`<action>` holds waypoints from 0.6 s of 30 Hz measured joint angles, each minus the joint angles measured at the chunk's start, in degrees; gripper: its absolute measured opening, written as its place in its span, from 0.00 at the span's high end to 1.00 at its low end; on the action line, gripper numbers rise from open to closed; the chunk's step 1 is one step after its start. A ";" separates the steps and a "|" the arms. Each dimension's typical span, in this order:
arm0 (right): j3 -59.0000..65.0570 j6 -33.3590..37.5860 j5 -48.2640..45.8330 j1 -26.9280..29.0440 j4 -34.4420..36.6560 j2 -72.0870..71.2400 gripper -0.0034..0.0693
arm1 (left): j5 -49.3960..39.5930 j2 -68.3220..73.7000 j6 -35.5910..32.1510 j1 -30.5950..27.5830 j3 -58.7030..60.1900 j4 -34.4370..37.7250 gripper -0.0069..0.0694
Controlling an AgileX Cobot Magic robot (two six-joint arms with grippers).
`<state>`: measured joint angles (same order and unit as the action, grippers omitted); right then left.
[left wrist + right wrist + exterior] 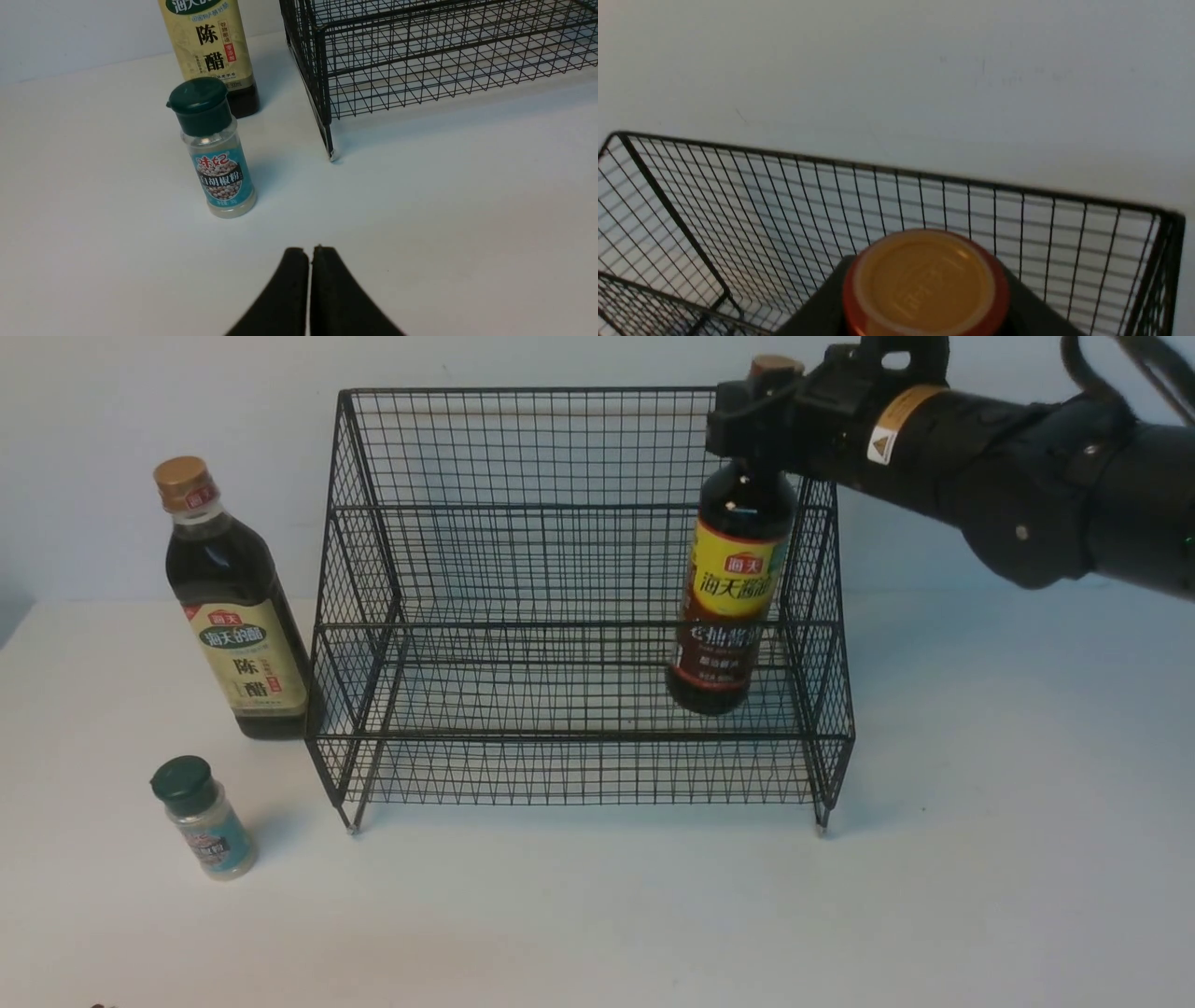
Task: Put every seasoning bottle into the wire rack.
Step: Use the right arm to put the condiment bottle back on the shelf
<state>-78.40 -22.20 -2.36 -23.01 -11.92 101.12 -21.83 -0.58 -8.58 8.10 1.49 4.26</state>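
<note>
the yellow-red label bottle (731,588) hangs upright inside the wire rack (523,569) at its right end, neck clamped by the right gripper (761,425), not yet released. the gold-capped bottle (233,616) and the green-capped shaker (205,821) sit outside, to the rack's left. only the left wrist view shows the left gripper (310,280): pressed closed, empty, near the shaker

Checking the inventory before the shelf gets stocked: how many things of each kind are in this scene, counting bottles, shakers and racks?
Tall dark bottles: 2, the cream-label bottle and the red-label bottle
Shaker: 1
Rack: 1
Total: 4
</note>
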 joint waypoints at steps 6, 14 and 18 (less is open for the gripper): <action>-0.51 -0.25 -5.22 -0.05 0.65 -0.43 0.58 | 0.00 0.00 0.00 0.00 0.00 0.00 0.92; -0.61 4.41 -6.24 -0.99 1.73 -0.63 0.58 | 0.00 0.00 0.00 0.00 0.00 0.00 0.92; -0.61 7.31 -6.24 -2.24 1.61 -0.63 0.58 | 0.00 0.00 0.00 0.00 0.00 0.00 0.92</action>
<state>-79.01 -14.89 -8.60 -25.25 -10.31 100.49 -21.83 -0.58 -8.58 8.10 1.49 4.26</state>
